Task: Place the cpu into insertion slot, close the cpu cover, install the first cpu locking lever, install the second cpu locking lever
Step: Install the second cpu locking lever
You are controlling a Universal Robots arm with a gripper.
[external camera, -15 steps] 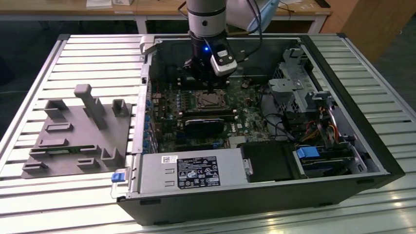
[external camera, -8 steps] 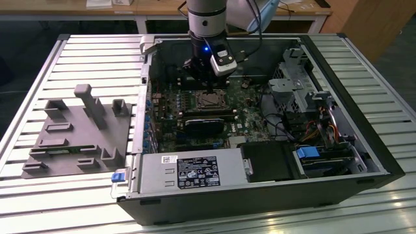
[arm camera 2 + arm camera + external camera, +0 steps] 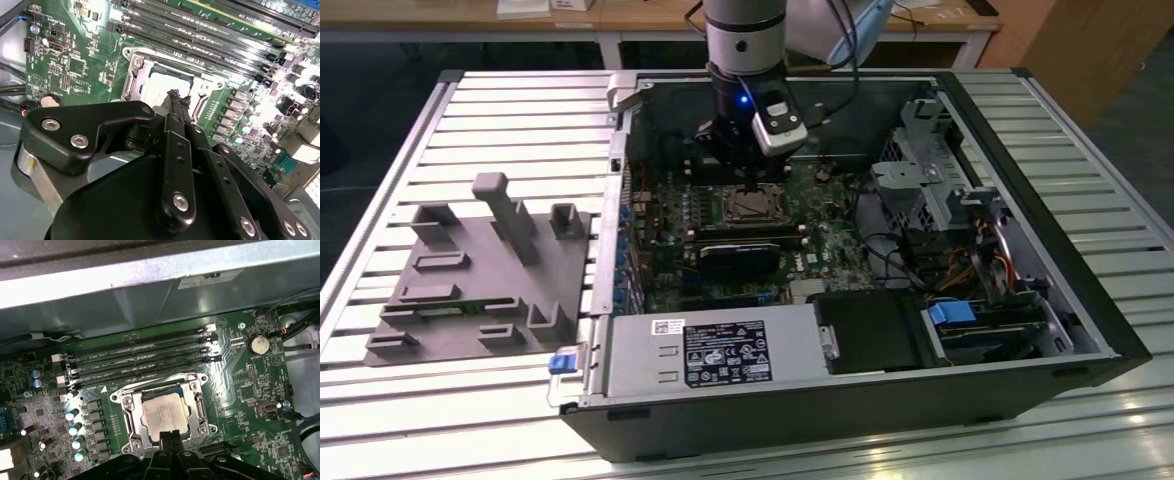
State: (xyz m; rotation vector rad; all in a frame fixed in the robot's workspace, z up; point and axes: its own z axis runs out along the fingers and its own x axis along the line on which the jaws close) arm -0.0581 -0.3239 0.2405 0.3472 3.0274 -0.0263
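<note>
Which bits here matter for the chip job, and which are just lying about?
Job: cpu, cover lying around it on the slot, tool right above.

Lying about: memory slots, coin battery, grey fixture, power supply.

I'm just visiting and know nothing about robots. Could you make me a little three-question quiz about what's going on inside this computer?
1. True or false: the cpu already lies in the insertion slot.
2. What is the gripper nearest to? A) the coin battery B) the cpu cover at the socket C) the grey fixture outside the case
3. Fill in: the four long black memory slots run between the socket and the case's metal ____.

Key
1. True: its silver top shows inside the frame.
2. B
3. wall
</note>
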